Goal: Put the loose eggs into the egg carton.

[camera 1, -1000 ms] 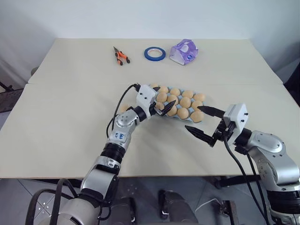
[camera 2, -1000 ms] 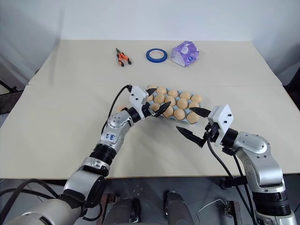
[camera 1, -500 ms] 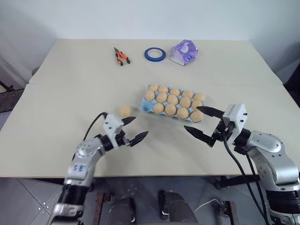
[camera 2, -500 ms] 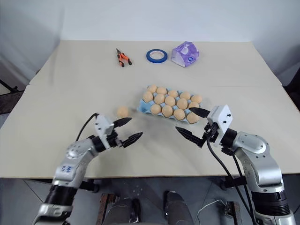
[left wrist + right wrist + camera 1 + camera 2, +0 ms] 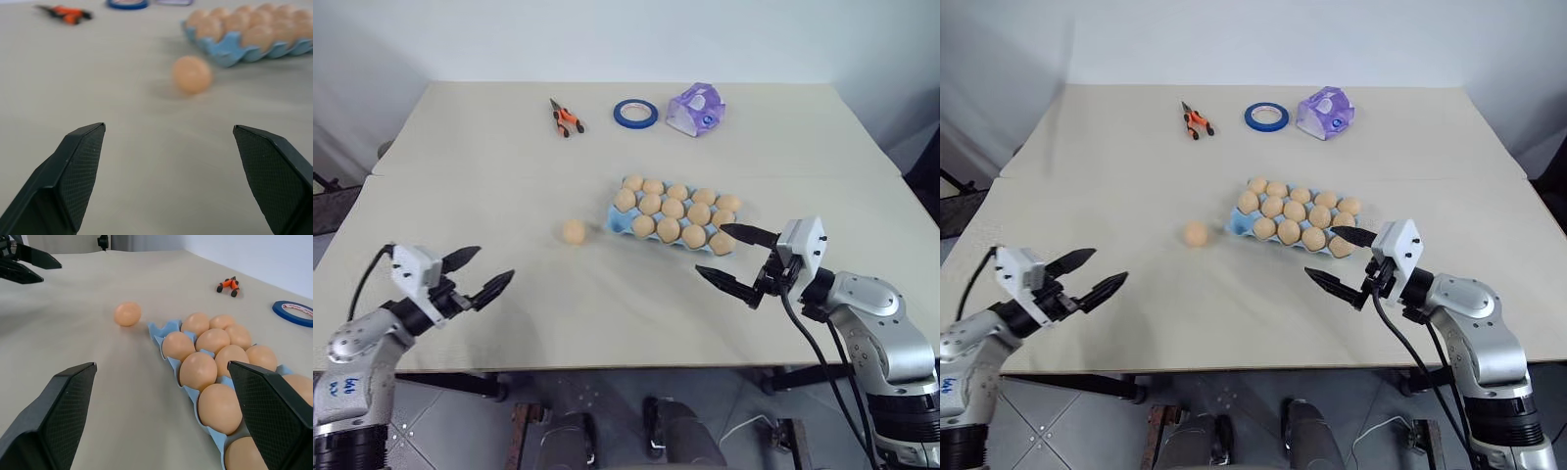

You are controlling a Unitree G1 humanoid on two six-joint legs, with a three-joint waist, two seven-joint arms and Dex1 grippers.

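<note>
One loose egg [image 5: 574,231], tan-orange, lies on the table just left of the egg carton [image 5: 616,223]. The carton is a light blue tray holding several eggs, and its near-left corner cup looks empty. My left gripper [image 5: 489,266] hangs open and empty over the table's near-left part, well short of the egg [image 5: 191,74], pointing toward it. Beside the carton's near-right corner [image 5: 157,330], my right gripper [image 5: 712,250] stands open with nothing between its fingers. The egg [image 5: 127,314] lies beyond the carton's far end from it.
Orange-handled pliers [image 5: 567,117], a blue tape ring [image 5: 635,113] and a purple-white packet [image 5: 696,108] lie along the far side of the table. A seam [image 5: 460,175] crosses the tabletop behind the carton. The table's front edge runs close under both grippers.
My left arm has pulled away from the carton's left end, swinging left and back to the table's near-left part, still open and empty. The right arm has stayed put.
</note>
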